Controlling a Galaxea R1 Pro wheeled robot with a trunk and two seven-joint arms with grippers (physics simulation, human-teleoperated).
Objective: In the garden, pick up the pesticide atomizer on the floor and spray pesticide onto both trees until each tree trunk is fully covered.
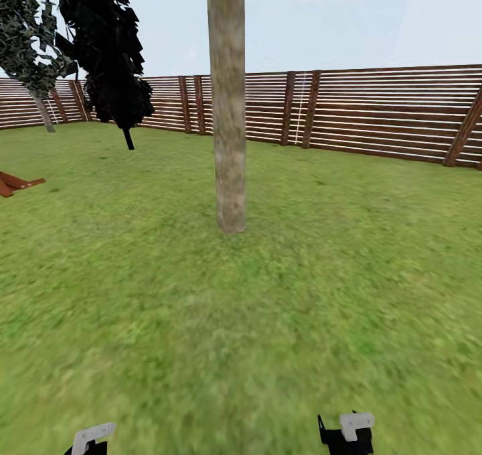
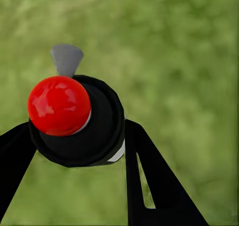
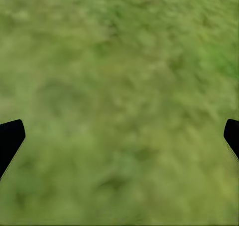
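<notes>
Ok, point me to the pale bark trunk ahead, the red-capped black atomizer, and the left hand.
Pale grey-brown bark tree trunk [image 1: 229, 140]: head view, mid-trunk.
Black atomizer with round red cap [image 2: 59, 105]: left wrist view, on the cap.
Left hand [image 2: 74, 151]: left wrist view, between fingertips.

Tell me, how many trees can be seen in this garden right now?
3: a thick pale trunk dead ahead, a black-leaved conifer to its left, and a grey-green tree at the far left by the fence. Others may stand outside the picture.

The tree trunk [image 1: 227, 100] stands on the floor [image 1: 268, 307], before the fence [image 1: 388, 110].
</notes>
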